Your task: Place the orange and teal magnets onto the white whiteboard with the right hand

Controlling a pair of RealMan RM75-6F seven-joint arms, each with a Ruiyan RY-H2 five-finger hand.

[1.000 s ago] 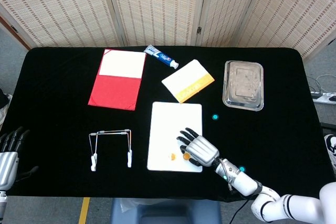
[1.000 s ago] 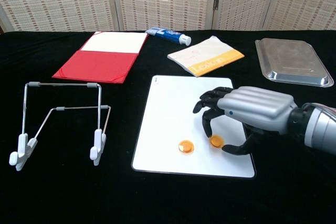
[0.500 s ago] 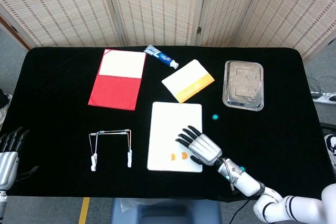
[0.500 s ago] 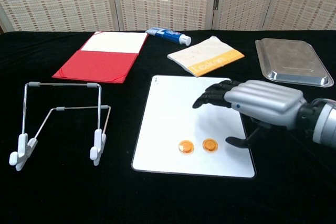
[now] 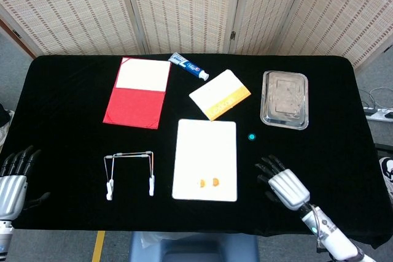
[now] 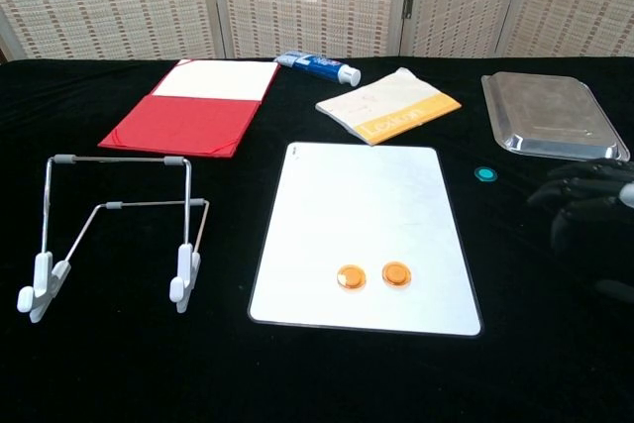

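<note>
A: Woven screens stand behind a desk point(image 5: 73, 90) draped in black. What lies on it, from the left of the frame?

B: At the lower left edge the left hand point(image 5: 13, 176) rests idle, fingers apart, holding nothing. Next comes a wire stand point(image 5: 130, 173), with a red folder point(image 5: 137, 92) above it at upper left. A toothpaste tube point(image 5: 189, 65) and a yellow-banded booklet point(image 5: 220, 94) sit at upper centre.

A: And the task's things?

B: The white whiteboard point(image 5: 205, 145) lies flat at centre. Two orange magnets point(image 6: 351, 276) and point(image 6: 396, 273) sit side by side on its lower part. The teal magnet point(image 5: 251, 137) lies on the cloth just right of the board, below the metal tray point(image 5: 285, 99).

A: So which step is this?

B: I'd judge the orange part done and the teal one next. The right hand point(image 5: 282, 183) hovers at lower right, off the board, fingers spread and empty, touching nothing I can see.

A: What does the next move need?

B: A reach up the frame to the teal magnet, a fine pinch on a small flat disc, then a short carry left onto the board.
</note>
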